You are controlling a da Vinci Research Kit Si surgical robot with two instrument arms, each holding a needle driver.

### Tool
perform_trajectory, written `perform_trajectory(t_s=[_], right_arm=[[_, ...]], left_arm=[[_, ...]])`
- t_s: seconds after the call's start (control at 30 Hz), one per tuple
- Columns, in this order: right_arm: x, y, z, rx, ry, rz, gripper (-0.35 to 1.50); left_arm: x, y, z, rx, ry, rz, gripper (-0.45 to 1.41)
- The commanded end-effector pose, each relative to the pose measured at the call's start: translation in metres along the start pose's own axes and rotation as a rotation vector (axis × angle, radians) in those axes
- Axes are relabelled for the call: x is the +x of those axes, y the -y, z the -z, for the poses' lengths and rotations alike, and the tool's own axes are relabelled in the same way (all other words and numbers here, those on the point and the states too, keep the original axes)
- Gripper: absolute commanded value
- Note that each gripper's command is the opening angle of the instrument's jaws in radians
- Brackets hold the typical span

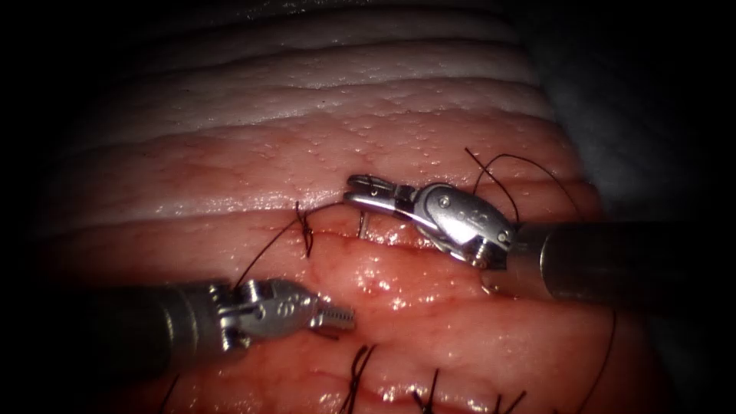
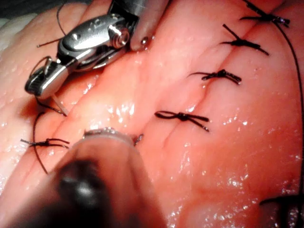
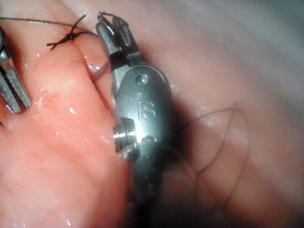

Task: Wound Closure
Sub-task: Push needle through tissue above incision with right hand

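My right tool reaches in from the right over the cut in the tissue. Its jaws are shut on the needle, which points down from them into the cut. From the left wrist the same tool and needle stand just past a knotted stitch. That knot lies left of the right tool, and its thread trails down-left. My left tool hovers below the cut, jaws slightly open, holding nothing. More thread loops behind the right tool.
Several tied stitches with short cut ends line an older closed cut in front. A long strand hangs down beside the right shaft. Pale fat ridges rise behind. The tissue surface is wet.
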Motion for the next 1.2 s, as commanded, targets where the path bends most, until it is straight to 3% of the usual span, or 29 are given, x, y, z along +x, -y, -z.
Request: perform_trajectory(t_s=[0.03,0.57,1.2], right_arm=[[-0.0003,-0.0002,-0.0008,0.000,-0.002,-0.001,-0.35],[0.0009,-0.0007,-0.0010,0.027,0.002,-0.105,-0.35],[-0.0006,0.0006,-0.0016,0.111,-0.013,-0.509,-0.35]], left_arm=[[-0.0001,0.0002,-0.0009,-0.003,-0.001,0.008,-0.28],[-0.0010,0.0010,-0.0016,-0.008,-0.007,0.015,-0.28],[-0.0011,0.0012,-0.0017,-0.007,-0.010,0.014,-0.28]])
